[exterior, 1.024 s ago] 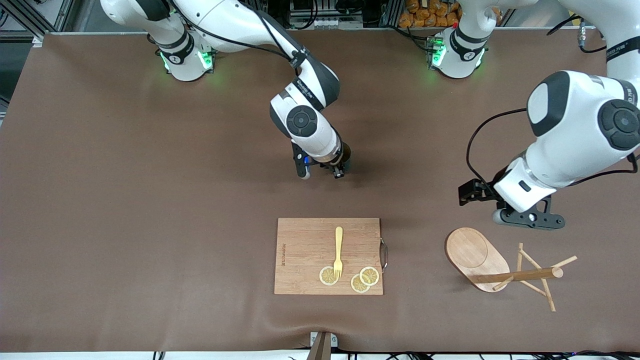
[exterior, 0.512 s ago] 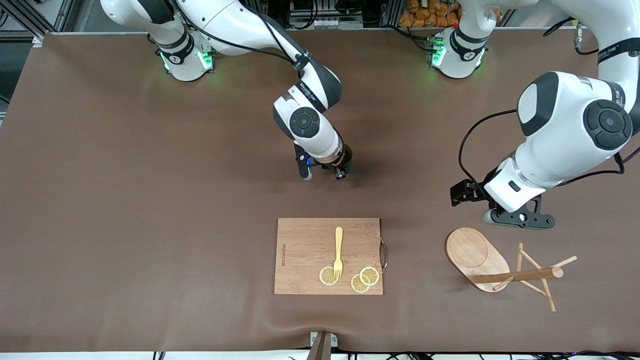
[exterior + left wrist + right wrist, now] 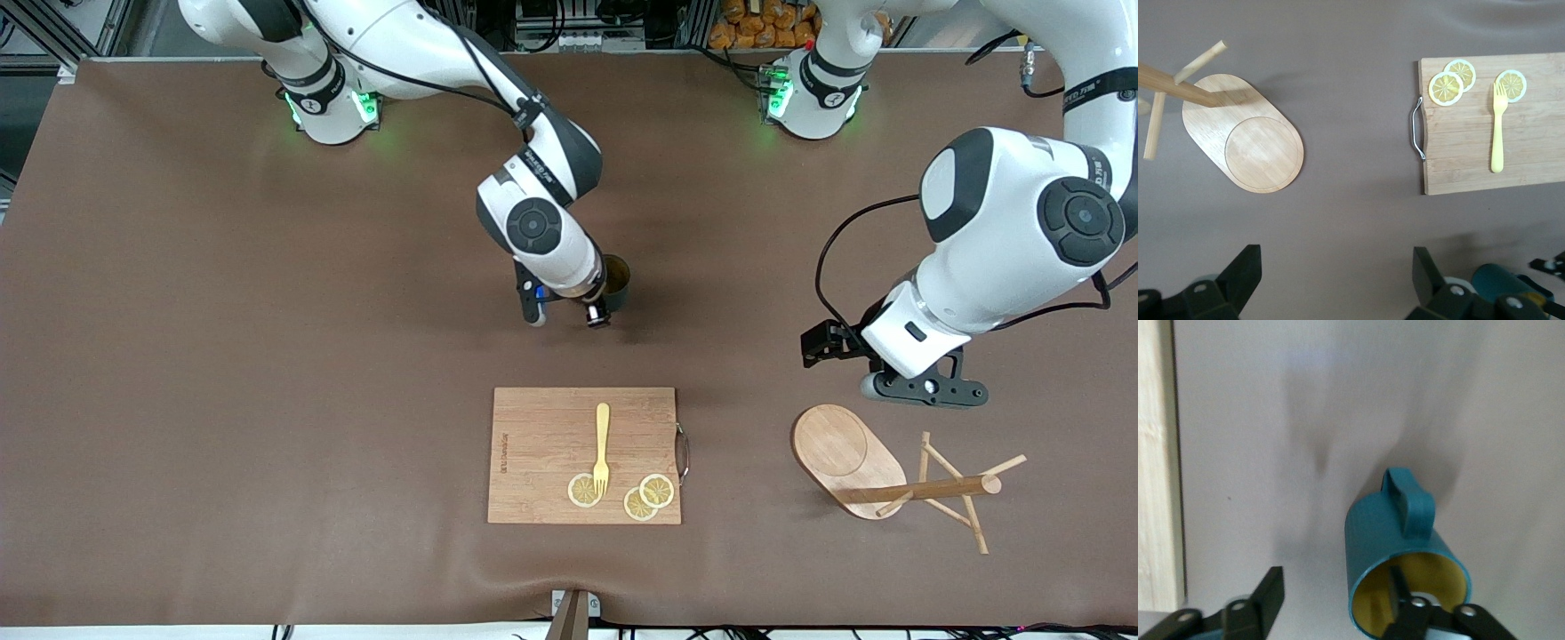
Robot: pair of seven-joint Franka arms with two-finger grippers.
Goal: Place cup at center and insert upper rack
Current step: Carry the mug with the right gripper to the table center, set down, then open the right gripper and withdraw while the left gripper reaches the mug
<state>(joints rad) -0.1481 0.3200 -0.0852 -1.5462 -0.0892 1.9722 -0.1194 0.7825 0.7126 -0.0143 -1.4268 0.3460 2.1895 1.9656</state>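
Your right gripper [image 3: 566,317] sits at the table's middle with its fingers spread apart, one finger [image 3: 1399,600] inside the teal cup [image 3: 615,278] and the other outside its wall. The cup stands upright on the brown table [image 3: 222,356], farther from the front camera than the cutting board [image 3: 542,444]. Your left gripper [image 3: 925,389] hangs wide open and holds nothing, over the table beside the mug tree [image 3: 876,471], which stands upright near the left arm's end.
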